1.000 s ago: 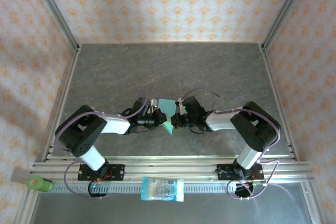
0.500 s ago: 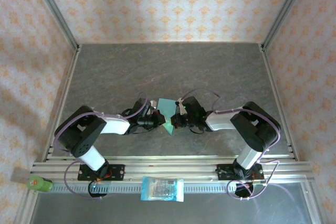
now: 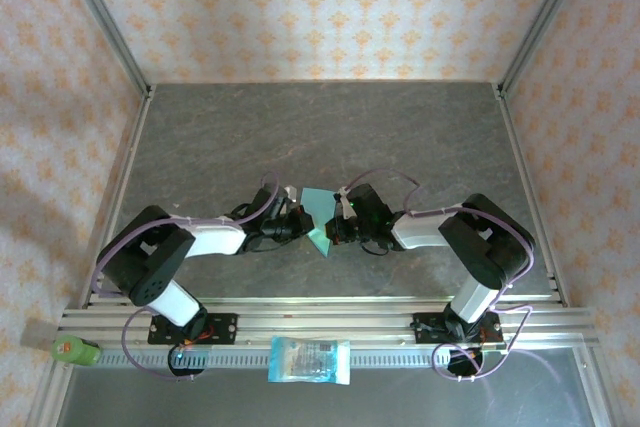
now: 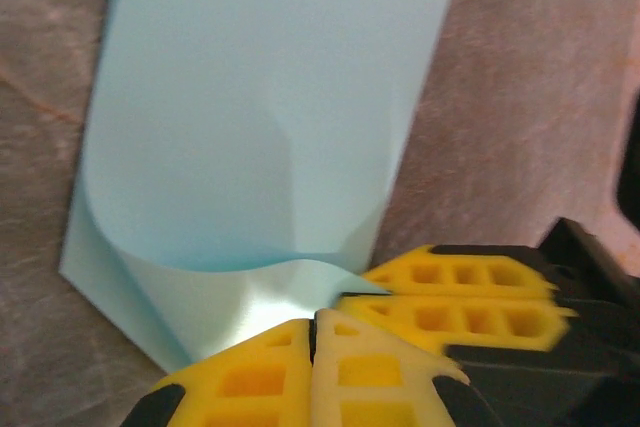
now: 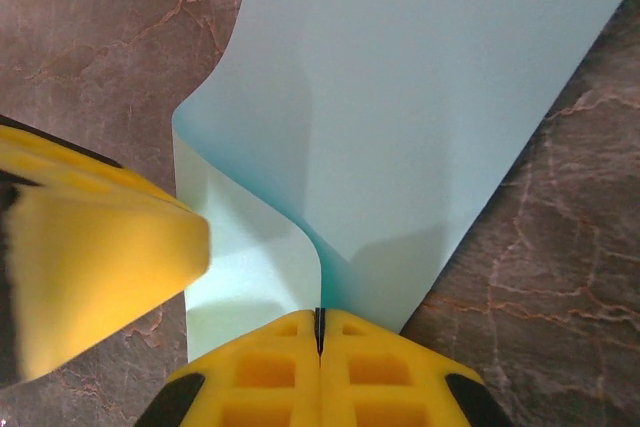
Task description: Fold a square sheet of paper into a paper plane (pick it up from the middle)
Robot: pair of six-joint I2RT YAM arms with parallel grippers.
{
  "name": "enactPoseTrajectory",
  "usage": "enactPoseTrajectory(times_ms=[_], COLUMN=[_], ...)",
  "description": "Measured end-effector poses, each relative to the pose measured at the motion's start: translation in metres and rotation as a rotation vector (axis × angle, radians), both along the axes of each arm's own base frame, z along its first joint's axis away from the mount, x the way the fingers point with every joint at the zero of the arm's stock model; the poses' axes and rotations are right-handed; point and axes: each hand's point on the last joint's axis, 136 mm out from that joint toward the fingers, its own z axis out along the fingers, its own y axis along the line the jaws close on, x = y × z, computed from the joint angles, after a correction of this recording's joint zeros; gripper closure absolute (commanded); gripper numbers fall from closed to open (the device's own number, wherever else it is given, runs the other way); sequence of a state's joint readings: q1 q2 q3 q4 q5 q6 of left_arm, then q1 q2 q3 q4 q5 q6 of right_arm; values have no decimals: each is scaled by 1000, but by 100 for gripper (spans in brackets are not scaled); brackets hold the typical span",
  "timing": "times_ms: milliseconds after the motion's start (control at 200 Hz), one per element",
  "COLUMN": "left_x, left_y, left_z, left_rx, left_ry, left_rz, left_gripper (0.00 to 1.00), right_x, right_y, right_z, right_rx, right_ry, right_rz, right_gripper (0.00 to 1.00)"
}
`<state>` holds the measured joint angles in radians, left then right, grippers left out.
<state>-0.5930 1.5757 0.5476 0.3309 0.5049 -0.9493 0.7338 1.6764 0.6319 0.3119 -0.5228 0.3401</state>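
Observation:
The square sheet of paper point(image 3: 318, 211) is light teal and lies at the table's middle, between the two grippers. It is bent over on itself in a soft curl, with one layer above another point(image 4: 260, 117) point(image 5: 420, 97). My left gripper point(image 3: 301, 226) point(image 4: 314, 325) comes in from the left. Its yellow fingertips are shut, and the lower flap's face lies behind them. My right gripper point(image 3: 334, 228) point(image 5: 319, 325) comes in from the right and is shut on the paper's curled edge. The two grippers' fingertips nearly touch. No finished paper plane shape is seen.
A blue-and-white printed packet point(image 3: 310, 360) lies on the rail at the near edge, between the arm bases. A green object point(image 3: 75, 350) sits at the near left corner. Metal frame posts and patterned walls close in the dark stone table point(image 3: 320, 137).
The left arm's elbow has swung a little leftward and lower. Both grippers stay shut at the paper, whose fold has barely shifted.

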Motion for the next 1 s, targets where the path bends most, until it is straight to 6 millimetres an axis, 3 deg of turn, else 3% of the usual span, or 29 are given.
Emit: enactPoseTrajectory(times_ms=[120,265,395,485,591,626,681,786,996], left_x=[-3,-1,-1,-1,-1,-1,-1,-1,-2], left_y=[8,10,10,10,10,10,10,10,11], left_z=[-14,-15,-15,-15,-15,-15,-15,-15,-15], left_rx=[57,73,72,73,74,75,75,72,68], left_ry=[23,8,6,4,3,2,1,-3,-11], left_rz=[13,6,7,7,8,6,6,7,8], left_gripper=[100,100,100,100,100,100,100,100,100], right_x=[0,0,-2,-1,2,2,3,-2,-18], right_y=[0,0,2,0,-3,-2,-1,4,13], right_z=[0,0,4,15,32,38,47,54,41], right_rx=[1,5,21,32,48,60,83,138,168], right_ry=[0,6,24,28,27,30,33,95,249], right_rz=[0,-6,-12,-41,-75,-84,-94,-114,-118], right_gripper=[98,95,71,64,63,64,75,87,98])
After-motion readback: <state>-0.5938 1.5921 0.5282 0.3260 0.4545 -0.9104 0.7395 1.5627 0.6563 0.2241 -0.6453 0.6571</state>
